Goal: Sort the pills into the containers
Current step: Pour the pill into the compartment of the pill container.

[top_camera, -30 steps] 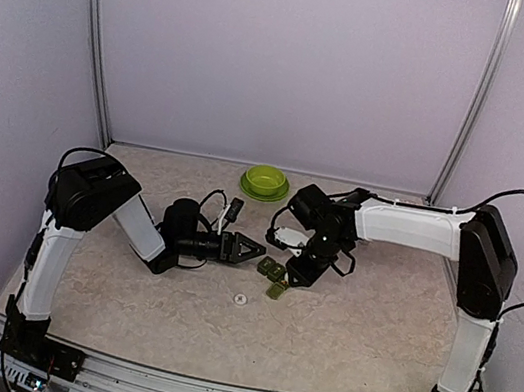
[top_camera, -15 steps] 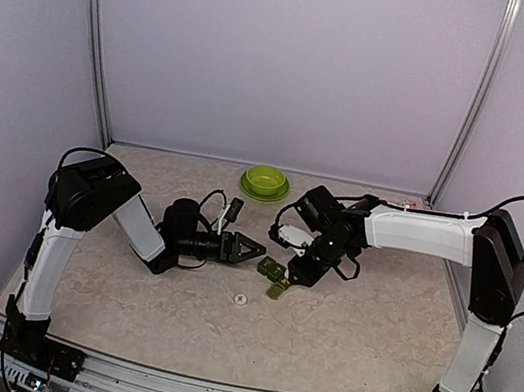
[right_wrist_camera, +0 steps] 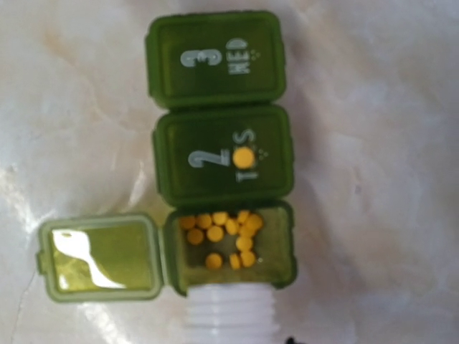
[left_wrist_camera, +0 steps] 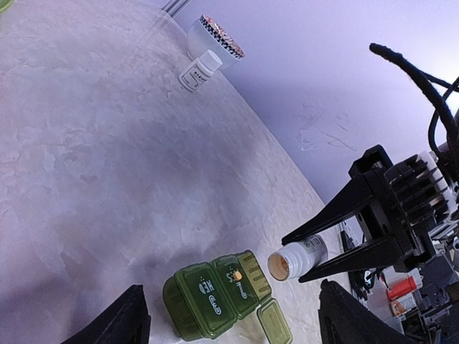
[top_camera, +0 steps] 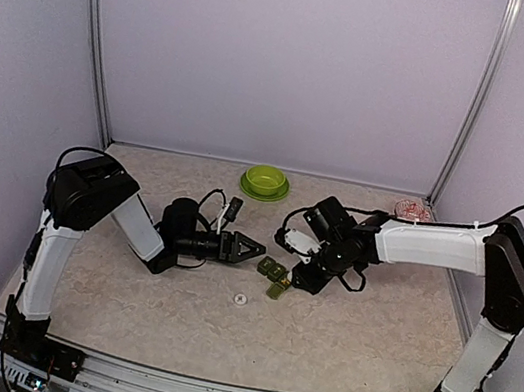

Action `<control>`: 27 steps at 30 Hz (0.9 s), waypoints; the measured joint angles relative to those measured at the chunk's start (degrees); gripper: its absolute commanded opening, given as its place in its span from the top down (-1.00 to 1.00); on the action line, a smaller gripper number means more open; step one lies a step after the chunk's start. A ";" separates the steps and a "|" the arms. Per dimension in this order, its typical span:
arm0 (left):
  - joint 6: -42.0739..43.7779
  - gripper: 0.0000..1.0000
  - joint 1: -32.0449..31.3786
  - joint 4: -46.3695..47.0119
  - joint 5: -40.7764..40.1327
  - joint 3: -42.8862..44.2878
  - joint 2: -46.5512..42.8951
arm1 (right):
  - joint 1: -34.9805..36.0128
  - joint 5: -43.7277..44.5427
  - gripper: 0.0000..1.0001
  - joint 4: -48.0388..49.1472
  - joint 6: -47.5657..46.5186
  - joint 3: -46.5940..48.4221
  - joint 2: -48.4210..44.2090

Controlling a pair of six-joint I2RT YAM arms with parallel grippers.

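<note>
White bottle (right_wrist_camera: 231, 315) beside pill box (right_wrist_camera: 215, 136), mostly off-frame.

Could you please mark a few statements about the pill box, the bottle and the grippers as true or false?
1. One end compartment of the pill box is open and holds yellow pills. True.
2. One pill lies on the middle compartment's lid. True.
3. The left gripper holds the bottle. False: the left gripper is open and empty; the right gripper holds the bottle.
4. The pill box sits in the lime bowl. False: it lies on the table, apart from the lime bowl.
</note>
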 measured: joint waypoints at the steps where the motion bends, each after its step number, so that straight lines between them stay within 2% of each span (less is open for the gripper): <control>1: -0.02 -0.64 0.00 0.00 -0.02 -0.11 -0.09 | 0.00 0.15 0.58 1.07 0.02 -0.96 -0.39; 7: 0.00 -0.97 0.20 0.17 -0.22 -0.39 -0.68 | 0.00 0.48 0.60 7.74 0.07 -6.73 -2.99; 17: 0.13 -0.98 0.28 -0.39 -1.49 -0.96 -1.62 | -0.09 0.83 0.63 20.55 0.33 -14.93 -8.13; 27: 0.33 -0.97 0.11 -1.99 -2.62 -1.36 -4.52 | -0.22 2.14 0.62 34.86 1.27 -26.56 -17.11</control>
